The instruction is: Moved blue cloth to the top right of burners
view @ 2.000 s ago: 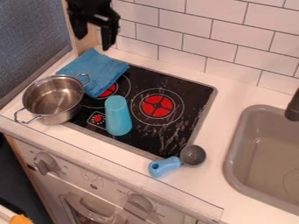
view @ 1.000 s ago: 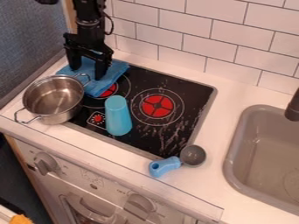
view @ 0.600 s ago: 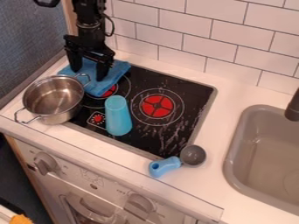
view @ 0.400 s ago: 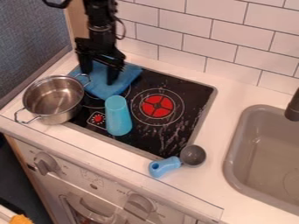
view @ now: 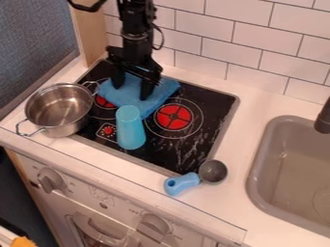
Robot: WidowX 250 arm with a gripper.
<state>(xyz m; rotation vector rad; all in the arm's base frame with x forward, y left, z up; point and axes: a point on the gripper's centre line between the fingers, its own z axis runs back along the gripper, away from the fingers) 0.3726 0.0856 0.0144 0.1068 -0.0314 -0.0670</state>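
Sliding right across the black stovetop (view: 206, 101), the blue cloth (view: 162, 89) has moved along with the black two-finger gripper (view: 132, 86). Jaws stand apart, their tips down on the cloth. It lies toward the back of the stove, covering part of the left burner (view: 103, 102) and reaching the ring around the red right burner (view: 174, 117). In front of it is a light-blue plastic cup (view: 130, 130); a two-handled silver metal pot (view: 63, 127) sits at left, a blue-handled grey ladle (view: 209, 173) at the front edge
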